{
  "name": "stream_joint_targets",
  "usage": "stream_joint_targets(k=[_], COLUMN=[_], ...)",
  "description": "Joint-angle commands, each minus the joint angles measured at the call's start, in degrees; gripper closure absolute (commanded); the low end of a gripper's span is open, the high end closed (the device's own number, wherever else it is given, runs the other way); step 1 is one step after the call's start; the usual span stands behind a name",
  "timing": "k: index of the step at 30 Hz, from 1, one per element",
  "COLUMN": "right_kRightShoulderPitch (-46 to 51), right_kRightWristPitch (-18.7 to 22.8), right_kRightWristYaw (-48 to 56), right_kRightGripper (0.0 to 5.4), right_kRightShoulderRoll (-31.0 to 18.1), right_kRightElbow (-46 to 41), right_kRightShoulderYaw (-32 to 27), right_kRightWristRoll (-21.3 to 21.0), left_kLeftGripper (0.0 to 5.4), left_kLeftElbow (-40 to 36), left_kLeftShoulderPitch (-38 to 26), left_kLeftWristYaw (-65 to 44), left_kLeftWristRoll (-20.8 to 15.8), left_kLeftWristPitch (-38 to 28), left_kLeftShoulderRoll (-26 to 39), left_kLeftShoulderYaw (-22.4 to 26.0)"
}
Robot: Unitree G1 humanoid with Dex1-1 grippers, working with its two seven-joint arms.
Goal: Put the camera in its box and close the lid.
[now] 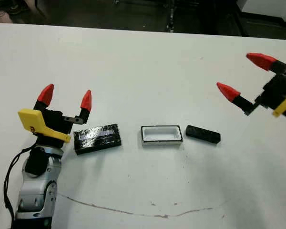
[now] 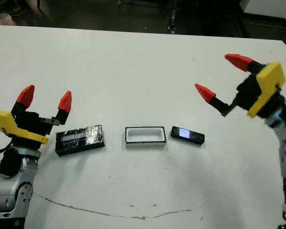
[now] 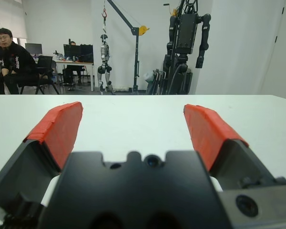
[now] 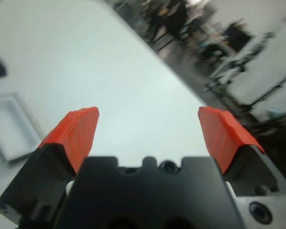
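Three things lie in a row near the table's middle. The black glossy lid (image 1: 97, 138) with a pale stripe is on the left. The box (image 1: 161, 135), a white-lined tray, sits in the centre, and a part of it shows as the box (image 4: 12, 126) in the right wrist view. Just right of it rests the camera (image 1: 203, 134), a slim black bar. My left gripper (image 1: 66, 98) hovers open just left of the lid, holding nothing. My right gripper (image 1: 243, 75) is raised, open and empty, to the right of and beyond the camera.
A thin brown mark (image 1: 133, 210) runs across the white table (image 1: 143, 67) near its front edge. Beyond the far edge, the left wrist view shows a seated person (image 3: 12, 59), a desk and robot stands (image 3: 186, 43).
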Motion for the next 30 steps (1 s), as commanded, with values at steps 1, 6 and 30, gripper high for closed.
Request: stream_joint_targets(k=[1, 6, 30], right_kRightShoulderPitch=[-5.5, -14.0, -17.5], right_kRightWristPitch=[2.6, 6.0, -0.6], right_kRightWristYaw=[8.0, 20.8, 32.2], right_kRightGripper=[0.01, 0.01, 0.01], right_kRightShoulderRoll=[-3.9, -5.0, -0.2], right_kRightElbow=[4.7, 13.4, 24.4], right_kRightShoulderYaw=[4.7, 12.4, 19.2], right_kRightWristRoll=[-1.7, -4.1, -10.8], left_kLeftGripper=[0.0, 0.0, 0.0], left_kLeftElbow=[-0.1, -0.1, 0.3], left_kLeftShoulderPitch=[0.0, 0.0, 0.5], left_kLeftWristYaw=[0.5, 0.6, 0.4], left_kLeftWristRoll=[0.4, 0.4, 0.9], left_kLeftWristPitch=[0.9, 1.1, 0.6], left_kLeftShoulderRoll=[-0.1, -0.2, -0.5], left_kLeftShoulderYaw=[-0.1, -0.1, 0.1])
